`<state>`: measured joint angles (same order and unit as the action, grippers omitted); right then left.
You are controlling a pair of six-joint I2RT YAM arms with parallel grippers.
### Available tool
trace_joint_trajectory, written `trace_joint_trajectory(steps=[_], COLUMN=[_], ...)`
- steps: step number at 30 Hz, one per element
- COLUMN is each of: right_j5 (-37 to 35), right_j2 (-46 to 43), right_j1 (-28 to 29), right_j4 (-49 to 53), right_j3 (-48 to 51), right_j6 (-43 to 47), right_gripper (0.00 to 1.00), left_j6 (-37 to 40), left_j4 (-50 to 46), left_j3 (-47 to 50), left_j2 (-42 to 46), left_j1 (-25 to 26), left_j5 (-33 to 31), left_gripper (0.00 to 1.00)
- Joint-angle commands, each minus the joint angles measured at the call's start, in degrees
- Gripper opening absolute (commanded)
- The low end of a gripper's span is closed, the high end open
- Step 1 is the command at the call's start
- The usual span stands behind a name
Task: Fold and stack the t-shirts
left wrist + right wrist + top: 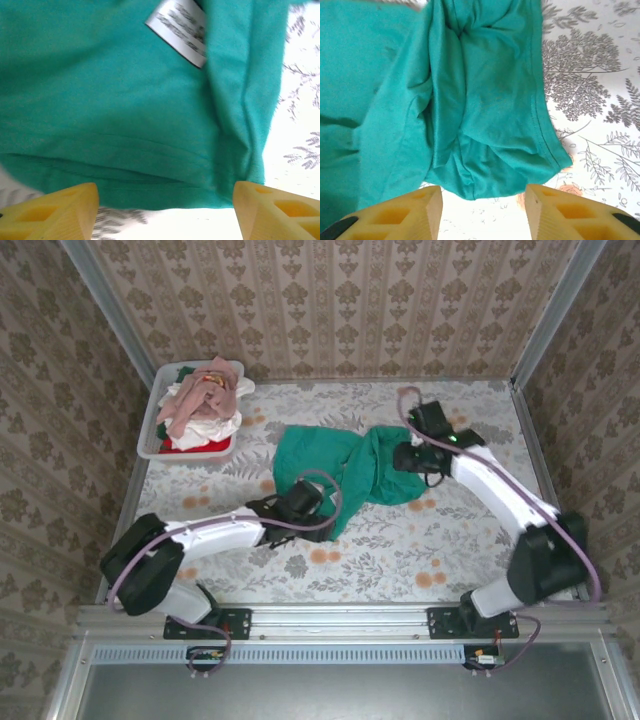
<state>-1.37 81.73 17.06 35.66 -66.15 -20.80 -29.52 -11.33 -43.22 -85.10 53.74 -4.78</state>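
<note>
Your left gripper (165, 200) is hovering spread at the near-left edge of the teal t-shirt (345, 475), which is lying crumpled mid-table; your right gripper (483, 197) is hovering spread at its right edge, pinching nothing.

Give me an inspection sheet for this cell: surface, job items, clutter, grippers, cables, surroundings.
surface: table with a floral cover, flat.
job's things: teal t-shirt crumpled mid-table, unfolded, its white tag showing; garment pile in pink, white and red, not yet folded.
clutter: white tub at the far left corner, holding the pile.
grippers: left gripper open, at the shirt's hem; right gripper open, at a shirt corner. Neither holds cloth.
cables: left purple cable loops at the wrist by the shirt; right purple cable arches over its wrist.
surroundings: wallpapered walls, metal frame.
</note>
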Motion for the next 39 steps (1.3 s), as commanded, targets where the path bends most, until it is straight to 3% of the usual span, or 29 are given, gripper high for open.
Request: trace_joint_trajectory(steps=[1, 7, 15, 18, 21, 24, 30, 32, 36, 39], right_j5=[8.27, 9.88, 1.99, 0.82, 1.04, 0.29, -2.45, -3.08, -4.74, -6.60], right_j2=[1.38, 8.98, 18.78, 20.34, 22.03, 22.49, 19.69, 17.25, 9.75, 1.67], right_j1=[0.06, 2.15, 5.40, 5.38, 5.35, 5.46, 5.60, 5.62, 5.54, 5.16], right_j4=[-11.00, -16.10, -13.86, -14.45, -14.58, -14.57, -12.34, -11.40, -8.42, -5.53], right_j3=[7.38, 7.24, 1.57, 1.50, 0.52, -0.09, 0.55, 1.71, 5.14, 8.08], right_j6=[-4.65, -6.22, -5.92, -6.19, -6.25, -6.64, -6.33, -6.04, -5.40, -4.74], right_gripper=[0.48, 0.44, 0.39, 0.37, 0.32, 0.28, 0.16, 0.13, 0.06, 0.01], left_j6=[1.75, 1.52, 2.88, 2.94, 4.08, 5.86, 5.66, 5.17, 4.36, 4.10], left_j4=[4.82, 9.81, 9.78, 9.83, 10.05, 7.68, 5.94, 6.26, 4.68, 4.31], left_j3=[-0.46, -2.07, -4.87, -4.06, -3.28, -4.78, -5.34, -4.63, -3.64, -0.72], left_j2=[-2.03, -6.30, -9.32, -6.72, -4.65, -7.18, -12.63, -12.41, -8.68, -2.11], left_j1=[0.58, 0.84, 1.27, 2.28, 3.57, 5.09, 5.18, 4.31, 1.59, -2.46], left_j5=[-0.20, 2.40, 6.23, 5.22, 4.12, 3.03, 1.38, 1.27, 0.02, -0.17], left_gripper=[0.74, 0.61, 0.56, 0.59, 0.69, 0.70, 0.50, 0.38, 0.03, 0.00])
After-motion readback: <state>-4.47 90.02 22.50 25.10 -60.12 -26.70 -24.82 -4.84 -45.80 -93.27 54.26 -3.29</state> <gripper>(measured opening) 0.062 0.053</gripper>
